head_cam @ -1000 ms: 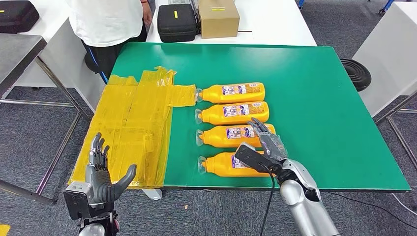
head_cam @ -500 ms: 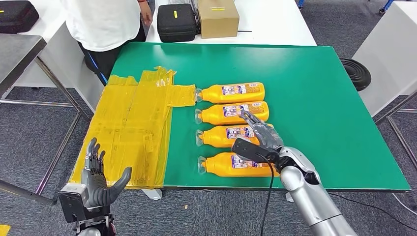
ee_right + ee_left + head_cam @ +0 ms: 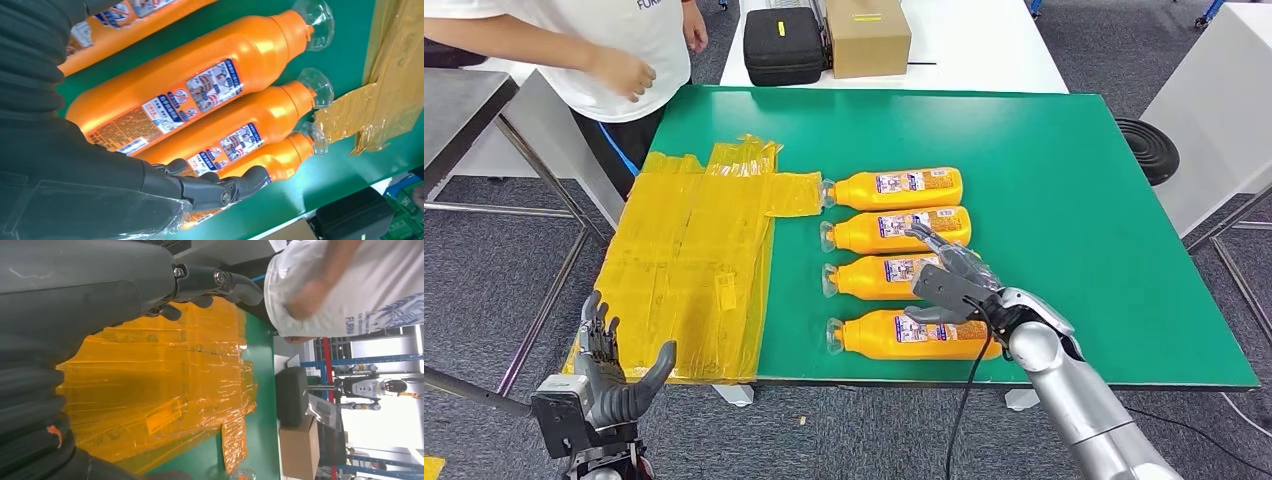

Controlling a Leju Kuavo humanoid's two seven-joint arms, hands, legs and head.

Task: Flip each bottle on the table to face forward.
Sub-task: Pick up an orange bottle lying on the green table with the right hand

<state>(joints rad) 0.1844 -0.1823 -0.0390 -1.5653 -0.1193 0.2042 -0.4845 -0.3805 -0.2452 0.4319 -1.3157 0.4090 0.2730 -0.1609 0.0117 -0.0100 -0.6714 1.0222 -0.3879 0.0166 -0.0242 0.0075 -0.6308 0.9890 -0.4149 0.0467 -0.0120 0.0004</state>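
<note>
Four orange bottles lie side by side on the green table (image 3: 1074,200), clear caps pointing left, labels up: the farthest bottle (image 3: 894,187), the second bottle (image 3: 874,232), the third bottle (image 3: 869,278) and the nearest bottle (image 3: 874,336). My right hand (image 3: 949,280) hovers over the base end of the third bottle, fingers stretched towards the second, holding nothing. In the right wrist view its fingers (image 3: 220,190) show over the second bottle and the farthest bottle. My left hand (image 3: 614,375) hangs open at the table's near left corner.
Crinkled yellow film (image 3: 694,260) covers the table's left part and also appears as yellow film (image 3: 165,390). A person (image 3: 614,50) leans over the far left corner. A black case (image 3: 782,45) and a cardboard box (image 3: 867,35) sit on the white table behind.
My right hand has shifted a little forward over the third bottle. My left hand has sunk lower. The person has stretched an arm out by the table's far left corner.
</note>
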